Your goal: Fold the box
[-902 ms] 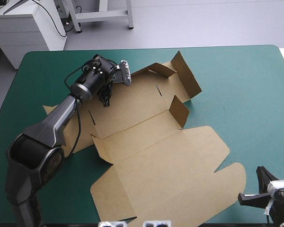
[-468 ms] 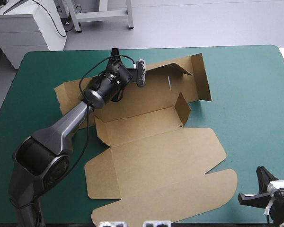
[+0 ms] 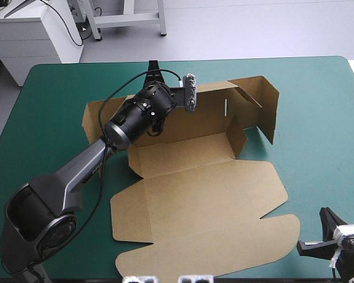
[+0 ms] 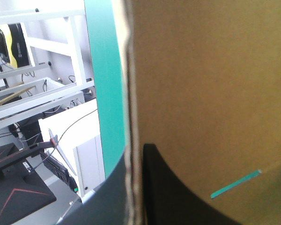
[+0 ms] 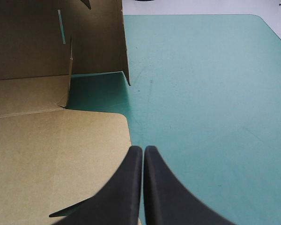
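Left gripper [image 4: 133,161]: all but closed, clamped over the edge of the rear wall [image 3: 212,118] of the box [image 3: 194,194], with the brown board sandwiched between the two black fingers. The box sits mid-surface, partly formed. The rear wall is raised and runs roughly parallel to the far edge, with the left arm reaching in over its left half. A narrow slot [image 3: 226,107] in that wall shows teal-green through it. The floor panel [image 3: 183,153] lies flat in front of the wall. A short flap [image 3: 239,132] stands at the floor's right end. The right end flap [image 3: 271,112] is upright and turned toward the near edge. The lid [image 3: 212,230] lies flat on the surface [image 3: 318,147], spread toward the near edge. Right gripper [image 5: 143,152]: fully closed to a point with nothing in it, at the near-right corner over bare teal-green cover, near the lid's right edge, well apart from the raised walls.
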Motion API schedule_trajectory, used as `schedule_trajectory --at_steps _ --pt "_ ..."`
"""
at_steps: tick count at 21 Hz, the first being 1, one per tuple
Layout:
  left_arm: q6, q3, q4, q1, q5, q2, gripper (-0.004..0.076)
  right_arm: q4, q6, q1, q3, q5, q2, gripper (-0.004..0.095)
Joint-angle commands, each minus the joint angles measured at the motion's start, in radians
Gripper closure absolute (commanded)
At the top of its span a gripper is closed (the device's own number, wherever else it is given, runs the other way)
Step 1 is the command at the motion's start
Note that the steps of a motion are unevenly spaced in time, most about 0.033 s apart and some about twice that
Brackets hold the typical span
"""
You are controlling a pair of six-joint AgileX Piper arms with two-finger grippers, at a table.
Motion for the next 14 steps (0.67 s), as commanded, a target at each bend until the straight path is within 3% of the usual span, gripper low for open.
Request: schedule_trajectory --at_steps 1,5,9,14 --pt "-0.012 -0.027 0.033 -0.073 0.018 -0.076 0.0733 -0.002 -0.003 -0.006 -0.028 -0.073 -0.023 0.0909" --pt "-0.03 -0.011 0.037 -0.112 0.033 -0.079 0.0733 -0.002 -0.003 -0.006 -0.028 -0.073 -0.023 0.0909" --pt "-0.045 0.098 0.044 -0.14 -0.017 -0.121 0.0733 -0.002 -0.003 -0.006 -0.028 -0.073 -0.023 0.0909" --pt "-0.235 0.352 0.22 -0.157 -0.26 -0.253 0.0732 -0.002 -0.003 -0.006 -0.028 -0.073 -0.023 0.0909"
